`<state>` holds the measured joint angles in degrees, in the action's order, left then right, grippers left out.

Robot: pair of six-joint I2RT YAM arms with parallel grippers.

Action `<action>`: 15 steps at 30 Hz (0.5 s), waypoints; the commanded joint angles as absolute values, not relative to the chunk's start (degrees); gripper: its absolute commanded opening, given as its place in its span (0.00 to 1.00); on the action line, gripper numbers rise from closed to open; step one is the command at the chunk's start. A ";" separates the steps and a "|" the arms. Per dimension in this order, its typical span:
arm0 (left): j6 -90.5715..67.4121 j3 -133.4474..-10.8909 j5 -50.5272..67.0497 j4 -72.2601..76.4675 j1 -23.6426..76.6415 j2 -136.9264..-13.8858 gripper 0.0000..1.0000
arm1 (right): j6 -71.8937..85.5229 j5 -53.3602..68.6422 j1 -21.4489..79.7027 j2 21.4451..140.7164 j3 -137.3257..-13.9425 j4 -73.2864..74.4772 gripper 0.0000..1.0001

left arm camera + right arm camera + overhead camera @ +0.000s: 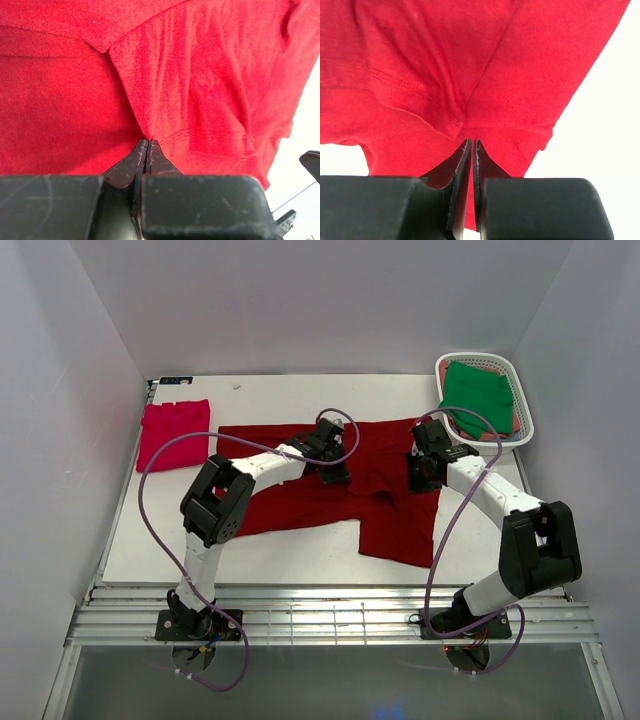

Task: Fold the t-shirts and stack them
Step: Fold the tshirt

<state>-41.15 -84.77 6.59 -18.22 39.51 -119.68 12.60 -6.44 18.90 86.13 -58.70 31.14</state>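
Observation:
The large dark red t-shirt (385, 525) lies spread, partly rumpled, across the middle of the white table. My left gripper (337, 476) is down on its middle and my right gripper (418, 480) is above its right part. In the left wrist view the left gripper (147, 141) is shut on a pinched fold of the dark red t-shirt (200, 75), with creases running into the tips. In the right wrist view the right gripper (471, 141) is shut on nothing above the dark red t-shirt (420, 60). A pinkish-red t-shirt (172, 433) lies folded at the far left. A green t-shirt (478, 392) sits in the basket.
The white slotted basket (487, 357) stands at the back right corner, with some pink cloth showing under the green shirt. The white table (300, 545) ends just ahead of the arm bases. Plain walls close in the left, back and right sides.

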 commanded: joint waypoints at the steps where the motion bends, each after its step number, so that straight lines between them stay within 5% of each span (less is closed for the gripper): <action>1: -40.78 -84.29 5.98 -19.33 39.90 -113.73 0.10 | 11.51 -8.17 19.07 84.90 -59.33 33.14 0.11; 15: -40.60 -81.48 4.48 -21.45 39.81 -110.74 0.10 | 12.13 -8.61 19.07 85.07 -57.04 31.73 0.11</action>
